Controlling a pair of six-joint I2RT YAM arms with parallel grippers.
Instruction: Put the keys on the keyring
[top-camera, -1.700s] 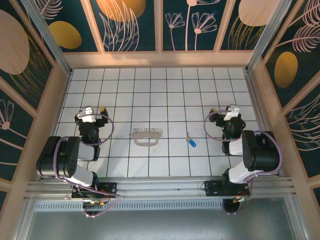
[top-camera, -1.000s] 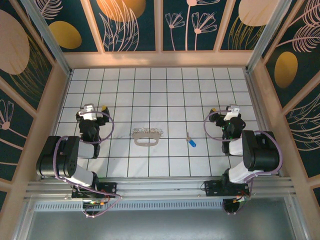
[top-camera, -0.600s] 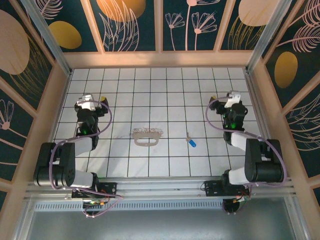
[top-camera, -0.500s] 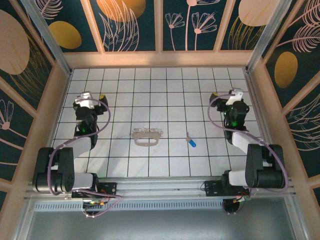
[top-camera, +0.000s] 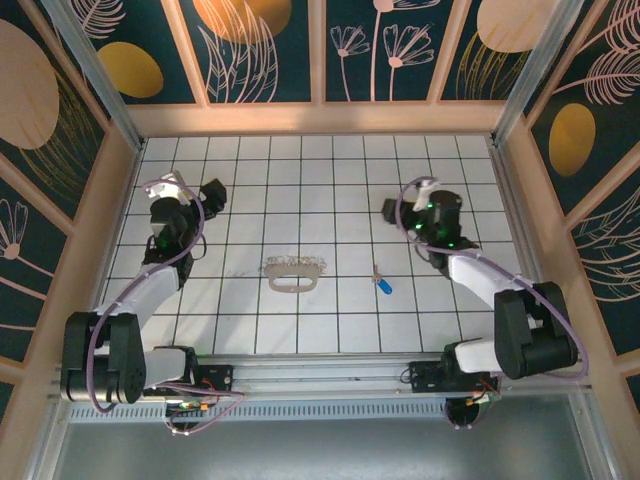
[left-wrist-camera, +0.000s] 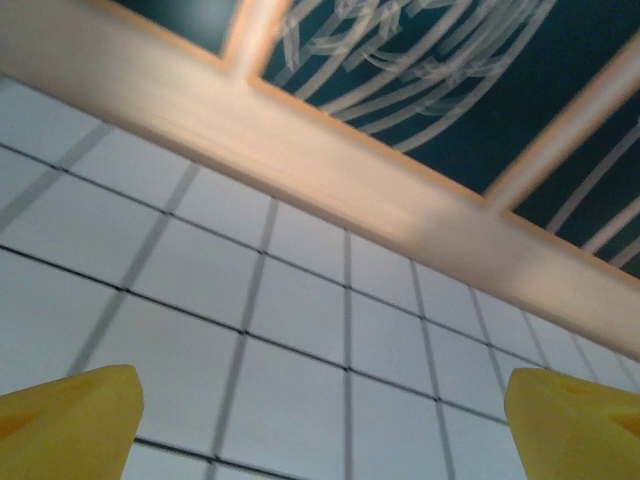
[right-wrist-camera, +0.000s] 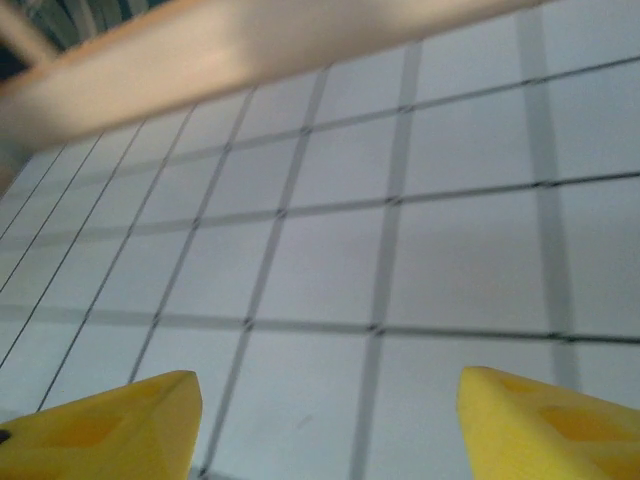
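1. Tiles in white cover the worktop (top-camera: 300, 180), and on it the keyring (top-camera: 294, 272) lies flat, a little left of the middle and nearer the near edge than the far one; it is a pale silvery D-shaped loop with its bumpy chain-like side toward the far edge
2. To the right of the keyring and apart from it lies the key (top-camera: 381, 281), small, with a silver shaft pointing toward the far edge and a bright blue head toward the near edge
3. Over the left part of the worktop, close to the left edge, hangs the left gripper (top-camera: 208, 194), well apart from the keyring; in the left wrist view its yellow fingertips (left-wrist-camera: 70, 420) are spread wide with bare tiles between them, gripping nothing
4. Right of the middle, on the far side of the key and not touching it, is the right gripper (top-camera: 392, 208); in the right wrist view its yellow fingertips (right-wrist-camera: 110, 420) also stand wide apart over bare tiles, holding nothing
5. Both wrist views are blurred and look across the tiles to a wooden rail (left-wrist-camera: 330, 170) at the worktop's edge
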